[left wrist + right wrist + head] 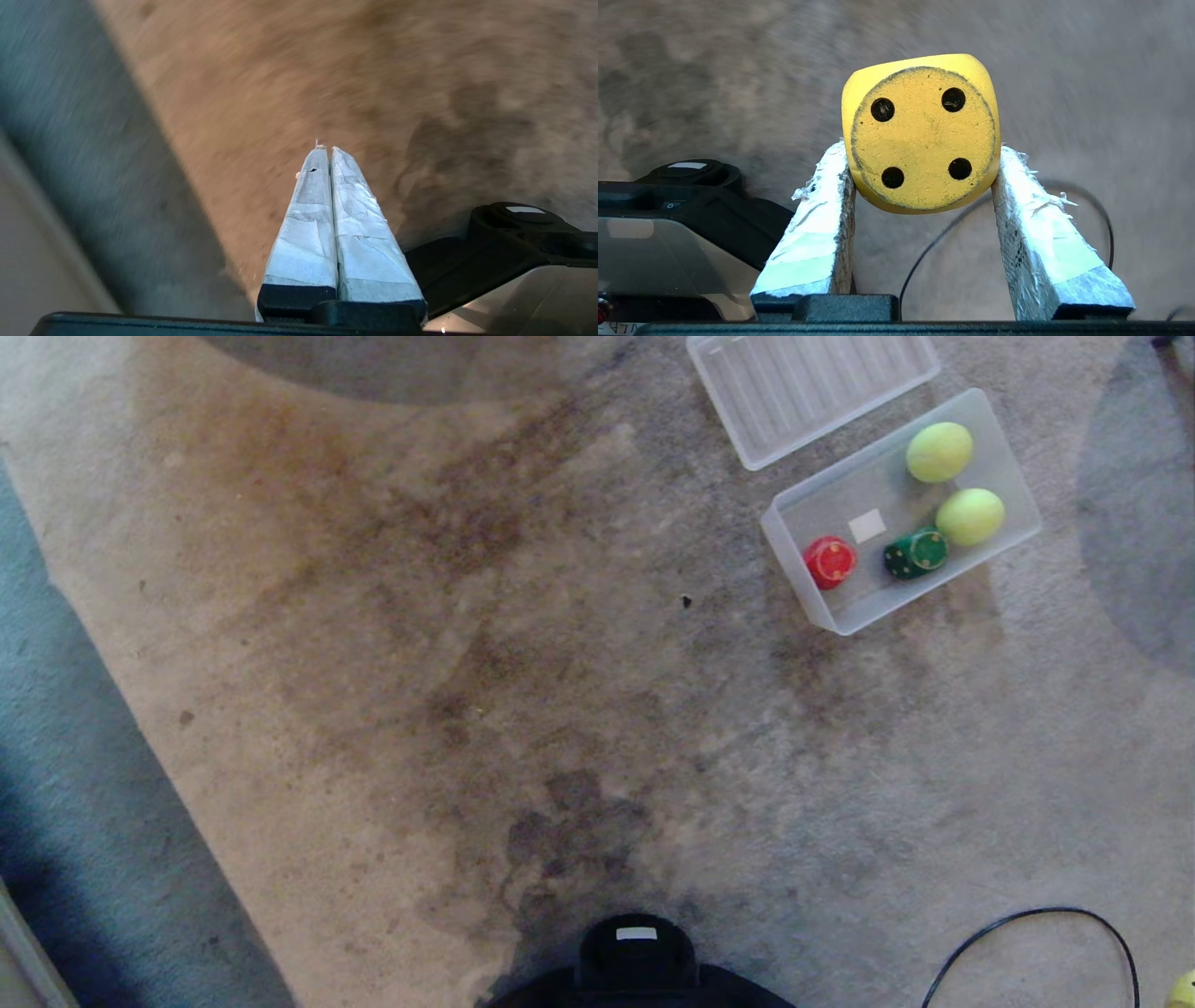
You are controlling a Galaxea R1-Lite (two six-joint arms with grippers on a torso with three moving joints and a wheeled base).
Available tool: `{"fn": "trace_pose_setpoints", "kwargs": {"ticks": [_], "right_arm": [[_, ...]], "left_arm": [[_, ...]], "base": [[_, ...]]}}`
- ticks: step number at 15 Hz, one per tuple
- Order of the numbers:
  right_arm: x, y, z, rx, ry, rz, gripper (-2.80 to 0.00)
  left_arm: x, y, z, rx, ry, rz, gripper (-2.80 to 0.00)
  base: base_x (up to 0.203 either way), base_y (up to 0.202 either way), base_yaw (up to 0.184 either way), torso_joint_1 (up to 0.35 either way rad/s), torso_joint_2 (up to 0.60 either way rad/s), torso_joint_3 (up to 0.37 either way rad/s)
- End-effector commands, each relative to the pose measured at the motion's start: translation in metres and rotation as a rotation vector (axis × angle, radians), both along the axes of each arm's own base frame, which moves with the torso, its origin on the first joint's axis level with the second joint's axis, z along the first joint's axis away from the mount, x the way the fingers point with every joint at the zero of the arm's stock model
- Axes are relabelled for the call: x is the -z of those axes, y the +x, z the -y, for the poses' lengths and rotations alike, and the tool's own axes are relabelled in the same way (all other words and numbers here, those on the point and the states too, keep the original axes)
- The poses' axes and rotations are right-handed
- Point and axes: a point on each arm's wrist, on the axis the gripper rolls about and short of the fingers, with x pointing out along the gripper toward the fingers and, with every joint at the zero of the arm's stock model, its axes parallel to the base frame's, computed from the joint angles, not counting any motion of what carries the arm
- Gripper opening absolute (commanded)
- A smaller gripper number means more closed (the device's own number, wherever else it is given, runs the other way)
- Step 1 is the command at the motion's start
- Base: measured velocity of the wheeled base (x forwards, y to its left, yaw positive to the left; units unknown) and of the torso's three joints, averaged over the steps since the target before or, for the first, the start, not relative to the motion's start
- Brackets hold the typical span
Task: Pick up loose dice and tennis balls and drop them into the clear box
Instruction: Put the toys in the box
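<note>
Covering almost the whole head view, the stained carpet [467,663] is beige and brown, with a blue-grey strip down the left edge of the frame. At the top, right of centre, lies the flat ribbed lid [810,387], and just below it, in the upper right, sits the clear box [1013,485], turned at an angle. Inside the box are two tennis balls: one [939,452] near its upper end and the other [970,516] just below it, touching the dark green die [916,553]. The red die [829,561] rests at the lower left end of the box, apart from the green one, with a small white label between them. A thin black cable [1036,919] curves in the lower right corner.

The right wrist view shows the right pincer [922,158] grasping the yellow die [920,133] between its two taped fingers [817,233], the face with four pips toward the camera, above the carpet. The left wrist view shows the left pincer [325,151] clenched, fingers pressed together with nothing between them, above the carpet.
</note>
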Motion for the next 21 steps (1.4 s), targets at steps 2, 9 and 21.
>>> {"fn": "trace_pose_setpoints", "kwargs": {"ticks": [2, 9, 21], "right_arm": [[0.000, 0.000, 0.000, -0.001, -0.001, -0.003, -2.80], [-0.001, 0.000, 0.000, -0.001, -0.014, 0.002, -2.80], [-0.047, 0.003, 0.000, -0.014, 0.018, -0.016, -2.80]], "left_arm": [[0.000, 0.000, 0.000, -0.001, -0.001, 0.000, -2.80], [0.000, 0.000, 0.000, -0.001, 0.005, 0.001, -2.80], [0.000, 0.000, 0.000, -0.001, 0.004, 0.001, -2.80]], "base": [[-0.001, 0.010, -0.143, 0.000, 0.00, 0.002], [0.000, 0.001, -0.012, 0.000, 0.00, 0.000], [0.000, 0.000, 0.000, 0.000, 0.00, 0.000]]}}
